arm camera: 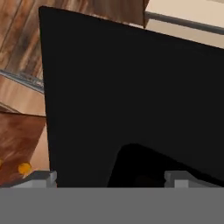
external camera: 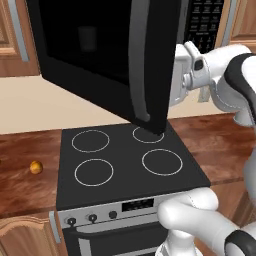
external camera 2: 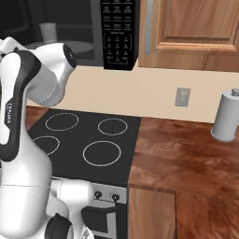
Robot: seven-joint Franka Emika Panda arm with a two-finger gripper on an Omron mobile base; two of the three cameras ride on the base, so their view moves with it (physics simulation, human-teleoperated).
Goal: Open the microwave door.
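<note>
- Half open or more, the microwave door [external camera: 100, 55] juts out from the microwave [external camera 2: 119, 32] over the black stove [external camera: 127, 160], its free edge toward the left base camera and its grey bar handle [external camera: 140, 60] running down that edge.
- In the left base view the gripper [external camera: 176, 75] sits just behind the door's free edge, on the inner side, at about mid-height of the handle; whether it touches the panel I cannot tell.
- From the hand view the door's black face fills most of what lies ahead, very close; two grey fingertips [arm camera: 41, 178] show far apart at the bottom, so the jaws read as spread wide with nothing between them.
- In the right base view the keypad strip [external camera 2: 119, 35] is exposed, and the cavity beside it shows a pale cup [external camera 2: 48, 31] on the turntable.
- Step in hand, as I judge it: the swing-out, pushing the door from inside, still partway through.
- Next move would call for a sideways sweep following the door's arc around its hinge, keeping contact near the free edge where leverage is best.
- Elsewhere: a small orange thing [external camera: 35, 167] lies on the wooden counter [external camera 2: 186, 158], and a paper towel roll [external camera 2: 227, 115] stands well apart.
</note>
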